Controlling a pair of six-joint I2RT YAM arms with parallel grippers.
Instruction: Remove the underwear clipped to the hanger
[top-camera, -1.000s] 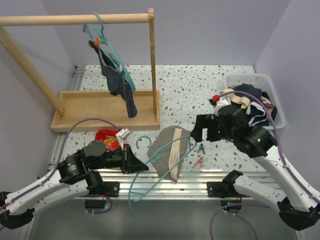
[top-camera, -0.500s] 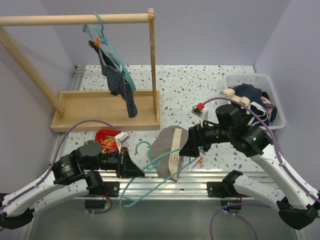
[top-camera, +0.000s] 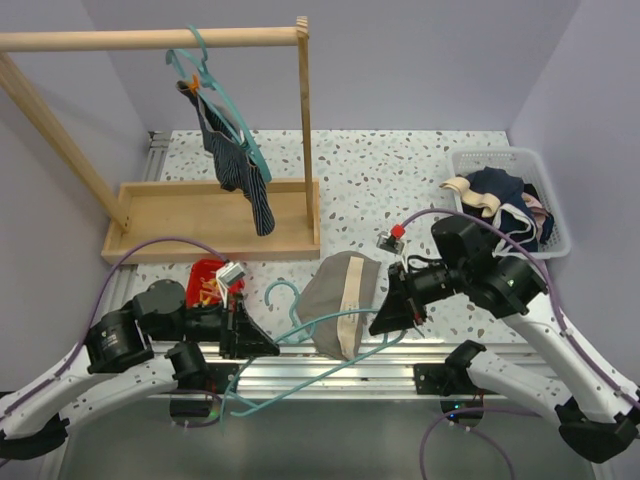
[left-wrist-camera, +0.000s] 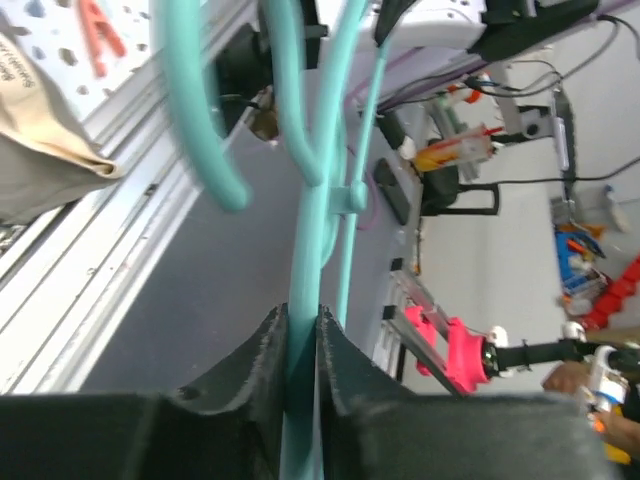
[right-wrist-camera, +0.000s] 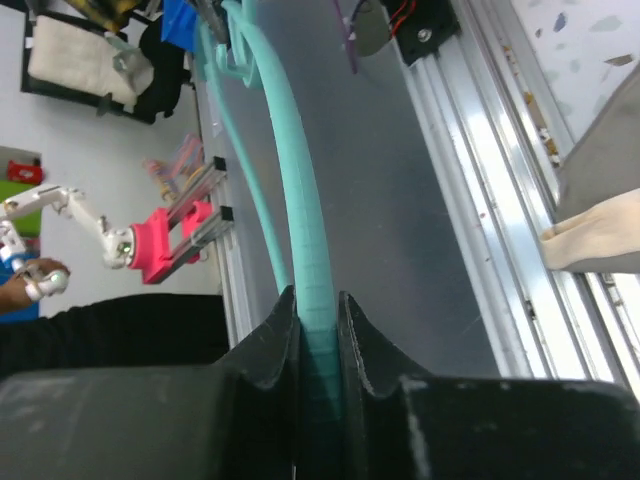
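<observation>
At the near edge of the worktop (top-camera: 400, 170), a teal hanger (right-wrist-camera: 300, 180) is pinched by the left hand (left-wrist-camera: 300, 345) and the right hand (right-wrist-camera: 318, 320). The grey-beige underwear (top-camera: 340, 290) is seen between them. Farther back, the navy striped underwear (top-camera: 238, 170) is hung from a wooden rail (top-camera: 150, 40).

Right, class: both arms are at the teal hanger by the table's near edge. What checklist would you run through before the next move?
1. Left fingers shut on the near hanger: ok.
2. Right fingers shut on the same hanger: ok.
3. Beige briefs off that hanger: ok, they lie on the table beneath it.
4. Clips on the beige briefs released: cannot tell, none shows.
5. Navy briefs off the rail hanger: not ok, they hang from it.
</observation>
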